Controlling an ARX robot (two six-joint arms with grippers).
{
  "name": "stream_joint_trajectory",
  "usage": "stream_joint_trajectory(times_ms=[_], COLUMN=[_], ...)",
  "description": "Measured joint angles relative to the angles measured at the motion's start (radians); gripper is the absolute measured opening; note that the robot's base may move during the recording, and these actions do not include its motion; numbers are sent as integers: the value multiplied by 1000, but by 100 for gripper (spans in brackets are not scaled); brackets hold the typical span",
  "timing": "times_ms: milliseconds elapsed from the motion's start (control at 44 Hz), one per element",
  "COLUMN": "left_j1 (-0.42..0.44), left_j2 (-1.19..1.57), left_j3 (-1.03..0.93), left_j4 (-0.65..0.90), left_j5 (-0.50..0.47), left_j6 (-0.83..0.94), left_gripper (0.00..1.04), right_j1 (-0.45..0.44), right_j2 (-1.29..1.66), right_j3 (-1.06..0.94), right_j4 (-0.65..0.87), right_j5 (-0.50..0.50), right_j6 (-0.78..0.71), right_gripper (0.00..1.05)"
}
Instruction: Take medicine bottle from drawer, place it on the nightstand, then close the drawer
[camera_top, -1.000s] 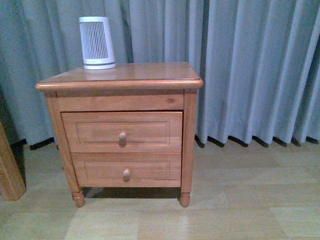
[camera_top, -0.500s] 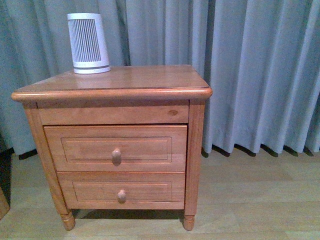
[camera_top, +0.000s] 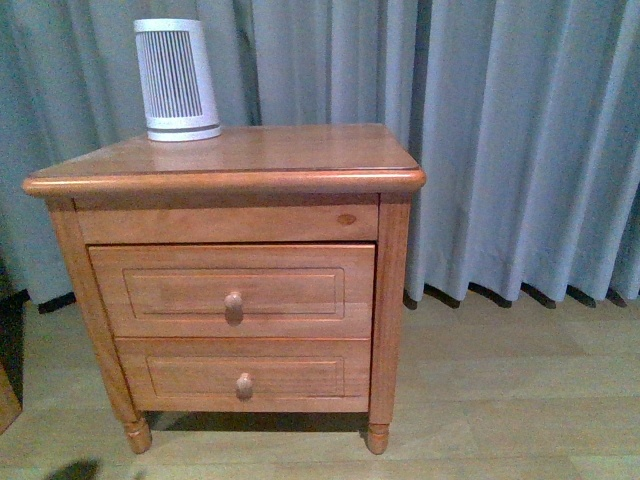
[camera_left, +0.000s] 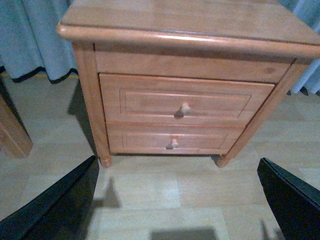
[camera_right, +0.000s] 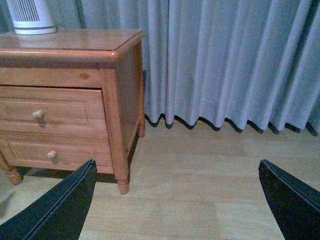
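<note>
Orange-brown wooden nightstand (camera_top: 300, 155) on short turned feet, set on a pale wood-plank floor (camera_top: 500, 380). On the glossy top, toward the 10 o'clock corner: a white ribbed cylindrical appliance (camera_top: 177, 80), upright, near the back edge. In the front, taller drawer (camera_top: 290, 292) above shallower drawer (camera_top: 300, 376), both shut flush.

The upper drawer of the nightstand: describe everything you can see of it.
The upper drawer is the taller of two in the orange-brown wooden nightstand, with a recessed panel front and one round wooden knob at its centre. It is shut, so its inside is hidden. It sits level, directly above the shallower lower drawer. Nothing touches its front.
</note>
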Motion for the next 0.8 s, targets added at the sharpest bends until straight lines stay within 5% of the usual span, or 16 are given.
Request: stream_joint_trajectory(times_ms=[523, 795], left_j1=[-162, -222], left_j2=[858, 1050], left_j3=[392, 458], left_j4=[395, 546], left_j5=[-275, -352], left_j6=[-140, -230], left_gripper=[98, 98], right_j1=[0, 0], right_j2=[0, 0], right_j3=[0, 0], right_j4=[0, 0], right_j5=[0, 0], right_j6=[0, 0], right_gripper=[98, 98])
